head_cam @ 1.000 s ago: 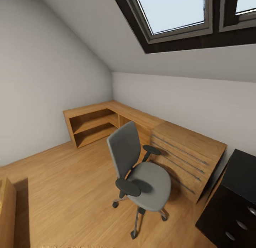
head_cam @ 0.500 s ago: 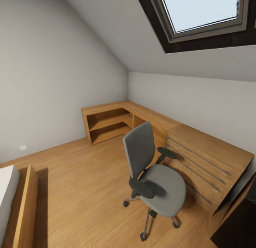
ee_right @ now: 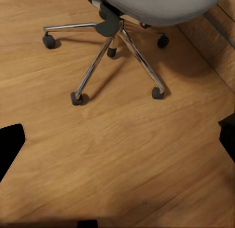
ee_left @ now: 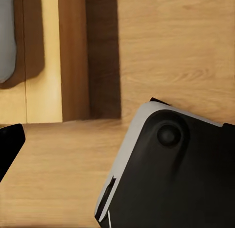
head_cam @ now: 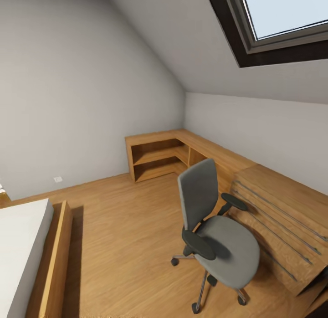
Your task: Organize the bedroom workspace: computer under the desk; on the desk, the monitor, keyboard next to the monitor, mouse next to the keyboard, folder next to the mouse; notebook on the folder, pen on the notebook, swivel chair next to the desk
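Note:
The swivel chair stands on the wood floor at the right of the head view, grey with black armrests, its seat bare. Its chrome star base and castors show in the right wrist view. My right gripper hangs open above the floor in front of that base, with nothing between its black fingertips. My left gripper is open too, one fingertip at the picture's edge, over the floor and my own base. The desk, computer, monitor, keyboard, mouse, folder, notebook and pen are out of view.
A light-wood drawer chest stands right behind the chair, joined to low corner shelving. A bed with a wooden frame lies at the left. My black and white base is under the left arm. Open floor lies between bed and chair.
The camera has swung left: the chair and chest slid to the right of the picture, the black drawer unit dropped out, and the bed came in at the left.

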{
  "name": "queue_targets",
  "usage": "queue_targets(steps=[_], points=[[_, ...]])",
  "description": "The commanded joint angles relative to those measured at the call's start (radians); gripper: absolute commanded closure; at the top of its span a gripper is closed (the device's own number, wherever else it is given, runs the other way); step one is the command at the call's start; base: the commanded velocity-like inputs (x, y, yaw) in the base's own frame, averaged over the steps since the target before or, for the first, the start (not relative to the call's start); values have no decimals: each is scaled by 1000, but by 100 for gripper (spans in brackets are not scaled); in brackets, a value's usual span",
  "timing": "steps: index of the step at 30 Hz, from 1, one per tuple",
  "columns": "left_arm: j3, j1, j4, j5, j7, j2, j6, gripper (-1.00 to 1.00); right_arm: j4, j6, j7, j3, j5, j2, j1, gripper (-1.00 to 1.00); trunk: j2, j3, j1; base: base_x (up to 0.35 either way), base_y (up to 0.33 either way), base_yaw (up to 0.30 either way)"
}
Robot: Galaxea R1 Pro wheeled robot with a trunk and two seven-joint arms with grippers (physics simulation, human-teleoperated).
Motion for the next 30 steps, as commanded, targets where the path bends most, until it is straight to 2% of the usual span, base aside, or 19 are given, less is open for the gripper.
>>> queue_targets(steps=[1, 24, 30], points=[[2, 0, -1, 6, -7, 0, -1, -100, 1, -1, -9, 9, 1, 0, -1, -100, -1, -1, 0, 0, 0, 286], [1, 0, -5, 6, -11, 0, -5, -100, 1, 6, -7, 9, 1, -2, -1, -100, -1, -1, 0, 0, 0, 286], [0, 0, -109, 4, -10, -7, -3, -100, -1, 7, -4, 9, 3, -5, -1, -100, -1, -1, 0, 0, 0, 286]])
